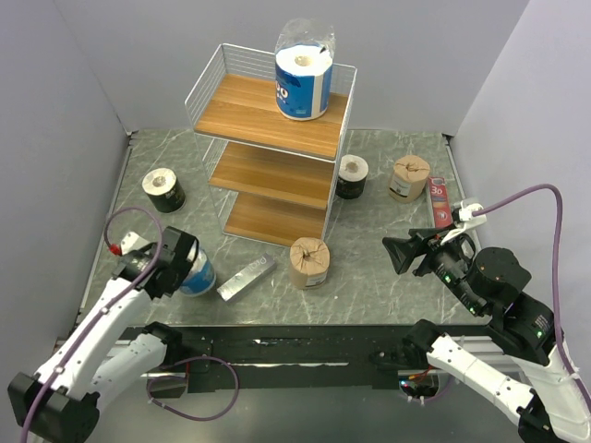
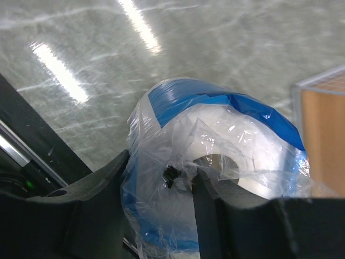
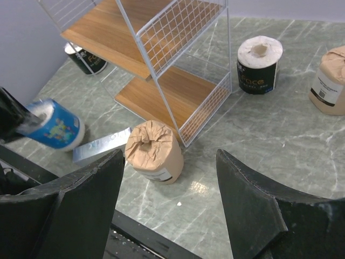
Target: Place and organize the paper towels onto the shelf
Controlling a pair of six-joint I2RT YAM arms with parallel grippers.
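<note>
Paper towels lie scattered: one blue roll (image 1: 303,81) stands on the shelf (image 1: 247,109), on its top board, while the black pair (image 1: 163,189) and brown pair (image 1: 309,262) sit on the counter (image 1: 369,291). Left end effector (image 1: 182,264) pinches the second blue roll (image 1: 199,275), which is tilted, by its wall. The right end effector (image 1: 397,252) hangs open, holding nothing.

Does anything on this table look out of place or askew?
Yes. The blue plastic-wrapped paper towel roll in the left end effector leans sideways, unlike the upright brown paper-wrapped roll. A flat silver bar lies near the wooden wire-framed shelf; it is no towel.
</note>
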